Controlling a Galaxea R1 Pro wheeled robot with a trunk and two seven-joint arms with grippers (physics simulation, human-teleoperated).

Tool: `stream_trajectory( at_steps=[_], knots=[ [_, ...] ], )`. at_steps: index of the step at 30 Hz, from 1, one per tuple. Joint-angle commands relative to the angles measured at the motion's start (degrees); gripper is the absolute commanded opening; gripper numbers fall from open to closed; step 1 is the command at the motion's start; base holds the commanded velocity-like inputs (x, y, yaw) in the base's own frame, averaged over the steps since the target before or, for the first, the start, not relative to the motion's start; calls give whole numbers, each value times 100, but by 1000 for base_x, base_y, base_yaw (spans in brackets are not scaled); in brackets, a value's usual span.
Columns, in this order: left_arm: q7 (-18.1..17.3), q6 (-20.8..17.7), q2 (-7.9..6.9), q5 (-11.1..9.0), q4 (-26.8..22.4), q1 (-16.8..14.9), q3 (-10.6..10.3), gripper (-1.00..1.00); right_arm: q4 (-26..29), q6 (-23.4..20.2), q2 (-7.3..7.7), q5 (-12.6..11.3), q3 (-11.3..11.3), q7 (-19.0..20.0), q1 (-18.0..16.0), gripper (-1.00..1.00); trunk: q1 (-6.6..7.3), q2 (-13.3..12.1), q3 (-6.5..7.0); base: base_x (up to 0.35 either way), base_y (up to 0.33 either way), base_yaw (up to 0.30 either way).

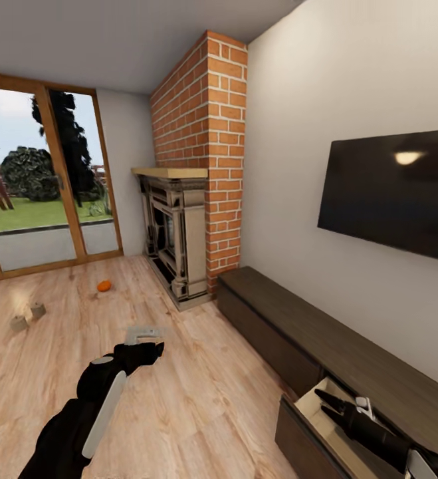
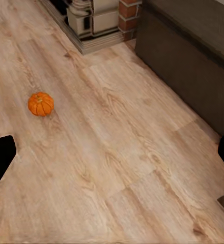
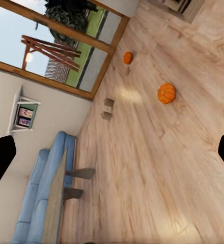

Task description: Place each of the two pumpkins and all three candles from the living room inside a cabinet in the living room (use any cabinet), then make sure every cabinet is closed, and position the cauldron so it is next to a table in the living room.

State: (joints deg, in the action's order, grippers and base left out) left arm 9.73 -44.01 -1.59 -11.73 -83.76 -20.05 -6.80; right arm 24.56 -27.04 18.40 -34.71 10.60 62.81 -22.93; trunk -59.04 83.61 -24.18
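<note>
Still gathering: pumpkin far on floor, two candles left; cabinet drawer open right. Left gripper, right gripper jaws spread, empty. Next: approach pumpkin.

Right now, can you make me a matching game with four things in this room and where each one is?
Things:
1. pumpkin
2. candles
3. TV
4. right gripper

Places:
A. on the wall
B. over the open cabinet drawer
C. on the floor near the fireplace
D. on the floor near the glass door

Pairs: 1-C, 2-D, 3-A, 4-B
</note>
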Motion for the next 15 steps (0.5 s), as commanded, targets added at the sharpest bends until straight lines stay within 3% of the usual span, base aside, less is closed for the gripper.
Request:
stream_trajectory(
  at_steps=[1, 5, 10, 12, 15],
  knots=[
    [78, -16, -10, -70, 30, -10, 64, 100, 12, -47, -9, -27, 4, -9, -1, 100, 23, -38, 17, 0, 0, 262],
    [148, -12, -51, -68, 370, -185, 296, 100, 91, -47, -90, -27, -19, -58, -1, 100, 45, -78, 53, 0, 0, 262],
    [184, -17, -79, -75, 796, -408, 403, 100, 121, -47, -126, -27, -35, -74, -1, 100, 45, -78, 75, 0, 0, 262],
    [215, -23, -105, -73, 830, -463, 541, 100, 124, -47, -130, -27, -43, -75, -1, 100, 45, -78, 84, 0, 0, 262],
    [254, -37, -137, -79, 916, -584, 927, 100, 156, -47, -171, -27, -125, -81, -1, 100, 45, -78, 95, 0, 0, 243]
  ],
)
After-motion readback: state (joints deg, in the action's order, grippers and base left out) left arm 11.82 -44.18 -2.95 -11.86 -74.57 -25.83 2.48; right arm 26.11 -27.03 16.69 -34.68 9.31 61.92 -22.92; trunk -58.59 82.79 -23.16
